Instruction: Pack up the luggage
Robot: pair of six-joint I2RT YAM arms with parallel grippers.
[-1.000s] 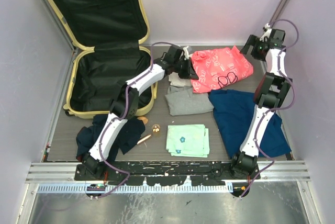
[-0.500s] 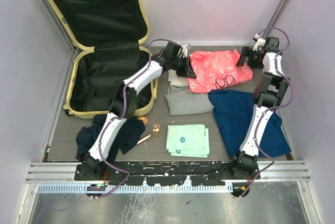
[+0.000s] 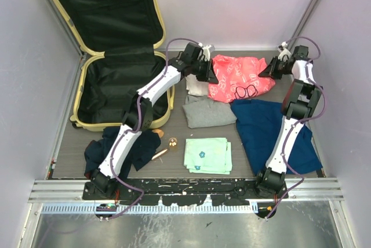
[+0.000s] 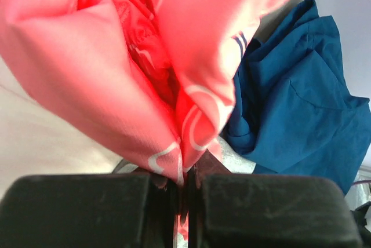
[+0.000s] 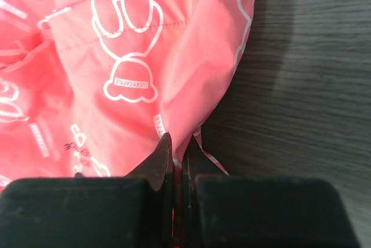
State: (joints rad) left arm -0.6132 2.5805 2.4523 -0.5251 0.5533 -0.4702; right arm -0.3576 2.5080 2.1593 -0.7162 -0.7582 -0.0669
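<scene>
- We see the luggage [image 3: 110, 88] lying open at the far left of the tabletop [image 3: 174, 170], with its lid raised behind the base (black lining shows in both halves).
- The left end effector [image 4: 184, 174] is clamped on a fold of the pink printed garment [image 3: 243, 74] at its left edge, just right of the luggage's rim.
- The right end effector [image 5: 179, 150] pinches the same garment at its right-hand edge, its fingers closed on the fabric.
- The garment stretches between the two end effectors, at the far middle of the tabletop.
- Nearer to us lie a grey garment [image 3: 208, 112], a navy garment [image 3: 272, 132] and a folded green cloth [image 3: 207, 155].
- A dark blue cloth [image 3: 124, 146] lies partly under the left arm.
</scene>
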